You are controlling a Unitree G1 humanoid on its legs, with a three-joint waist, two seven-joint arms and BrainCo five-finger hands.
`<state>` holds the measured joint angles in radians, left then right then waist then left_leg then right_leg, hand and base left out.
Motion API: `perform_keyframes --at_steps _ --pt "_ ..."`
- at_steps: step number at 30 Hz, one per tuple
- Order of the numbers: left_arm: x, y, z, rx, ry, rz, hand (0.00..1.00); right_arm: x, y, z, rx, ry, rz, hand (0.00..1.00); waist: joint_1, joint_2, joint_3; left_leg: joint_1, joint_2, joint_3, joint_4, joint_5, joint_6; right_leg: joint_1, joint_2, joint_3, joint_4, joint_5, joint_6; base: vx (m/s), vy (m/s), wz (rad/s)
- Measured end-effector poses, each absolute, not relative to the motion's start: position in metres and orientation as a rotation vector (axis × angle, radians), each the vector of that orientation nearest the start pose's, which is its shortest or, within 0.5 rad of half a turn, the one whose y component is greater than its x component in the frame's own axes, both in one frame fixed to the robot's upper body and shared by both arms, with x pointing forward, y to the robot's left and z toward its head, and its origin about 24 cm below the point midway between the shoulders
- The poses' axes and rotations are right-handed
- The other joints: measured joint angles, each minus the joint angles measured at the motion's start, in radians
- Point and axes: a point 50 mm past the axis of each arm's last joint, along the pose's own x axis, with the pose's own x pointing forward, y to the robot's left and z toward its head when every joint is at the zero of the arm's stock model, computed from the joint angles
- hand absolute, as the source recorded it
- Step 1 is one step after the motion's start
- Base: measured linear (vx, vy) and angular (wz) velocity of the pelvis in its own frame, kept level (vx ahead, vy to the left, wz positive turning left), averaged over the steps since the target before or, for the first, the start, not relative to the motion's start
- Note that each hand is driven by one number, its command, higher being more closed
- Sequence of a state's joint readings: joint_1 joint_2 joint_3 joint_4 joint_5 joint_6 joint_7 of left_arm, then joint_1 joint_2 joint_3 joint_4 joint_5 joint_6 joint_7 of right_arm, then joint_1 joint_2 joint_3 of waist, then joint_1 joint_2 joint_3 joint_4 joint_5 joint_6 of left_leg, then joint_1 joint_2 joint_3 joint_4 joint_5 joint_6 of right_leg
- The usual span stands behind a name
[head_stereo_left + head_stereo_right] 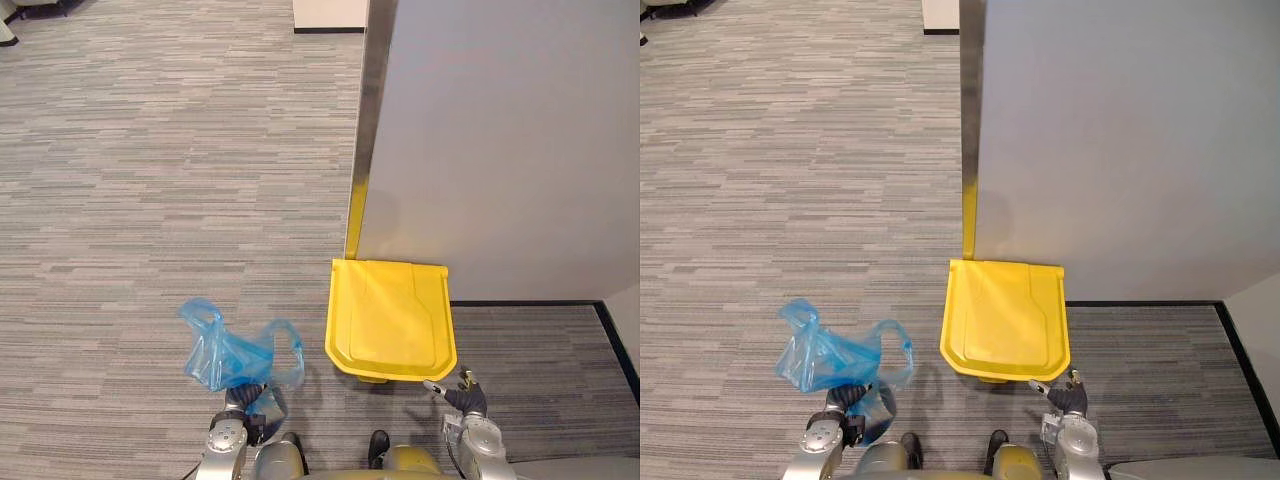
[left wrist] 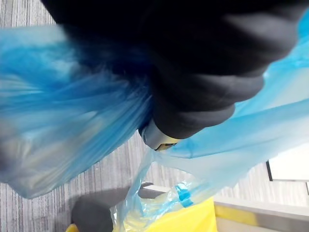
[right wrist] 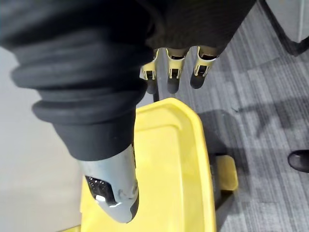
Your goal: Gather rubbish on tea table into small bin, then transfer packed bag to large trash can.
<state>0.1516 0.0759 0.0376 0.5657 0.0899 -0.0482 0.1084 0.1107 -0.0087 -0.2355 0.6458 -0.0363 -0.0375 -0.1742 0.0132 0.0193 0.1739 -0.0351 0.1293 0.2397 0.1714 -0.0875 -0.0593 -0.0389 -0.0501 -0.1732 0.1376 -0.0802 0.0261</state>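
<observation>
Gripping the blue bag (image 1: 235,355), the left hand (image 1: 246,399) is mostly hidden; right hand (image 1: 468,398) hangs relaxed.

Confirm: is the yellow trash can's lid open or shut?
Shut. The yellow lid lies flat, covering the whole top, with no opening visible.

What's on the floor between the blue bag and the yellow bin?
Nothing but bare grey carpet separates the blue bag and the yellow bin, as both eye views show.
</observation>
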Motion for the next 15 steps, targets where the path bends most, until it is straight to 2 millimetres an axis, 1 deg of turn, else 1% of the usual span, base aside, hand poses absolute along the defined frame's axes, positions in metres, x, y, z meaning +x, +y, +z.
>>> perform_keyframes --at_steps 2,5,8,10,15 --pt "0.161 0.196 -0.104 0.191 0.672 0.165 1.00 0.156 -0.210 -0.115 -0.034 0.736 -0.411 0.00 0.000 0.001 -0.001 0.018 -0.007 0.003 -0.055 0.031 -0.002 0.000 0.005 0.012 -0.030 0.022 -0.004 -0.02 -0.028 -0.15" --pt "0.156 0.196 -0.109 0.194 0.701 0.159 1.00 0.155 -0.215 -0.116 -0.050 0.751 -0.414 0.00 -0.002 0.009 -0.006 0.038 -0.006 0.001 -0.102 0.047 -0.006 0.000 0.016 0.020 -0.047 0.041 -0.011 -0.03 -0.029 -0.13" --pt "0.154 0.196 -0.112 0.194 0.717 0.157 1.00 0.157 -0.220 -0.116 -0.065 0.754 -0.414 0.00 -0.003 0.009 -0.006 0.043 -0.007 -0.016 -0.125 0.047 -0.006 -0.001 0.025 0.035 -0.074 0.067 -0.011 -0.07 -0.001 -0.17" --pt "0.152 0.196 -0.114 0.195 0.728 0.157 1.00 0.158 -0.221 -0.116 -0.068 0.752 -0.414 0.00 -0.004 0.005 -0.009 0.041 -0.013 -0.015 -0.137 0.054 -0.004 -0.001 0.024 0.043 -0.102 0.090 -0.007 -0.07 0.024 -0.11" --pt "0.152 0.196 -0.114 0.195 0.730 0.158 1.00 0.157 -0.221 -0.116 -0.069 0.755 -0.414 0.00 -0.003 0.002 -0.011 0.039 -0.029 -0.021 -0.148 0.054 -0.003 -0.001 0.017 0.065 -0.139 0.116 0.008 -0.06 0.029 -0.12"
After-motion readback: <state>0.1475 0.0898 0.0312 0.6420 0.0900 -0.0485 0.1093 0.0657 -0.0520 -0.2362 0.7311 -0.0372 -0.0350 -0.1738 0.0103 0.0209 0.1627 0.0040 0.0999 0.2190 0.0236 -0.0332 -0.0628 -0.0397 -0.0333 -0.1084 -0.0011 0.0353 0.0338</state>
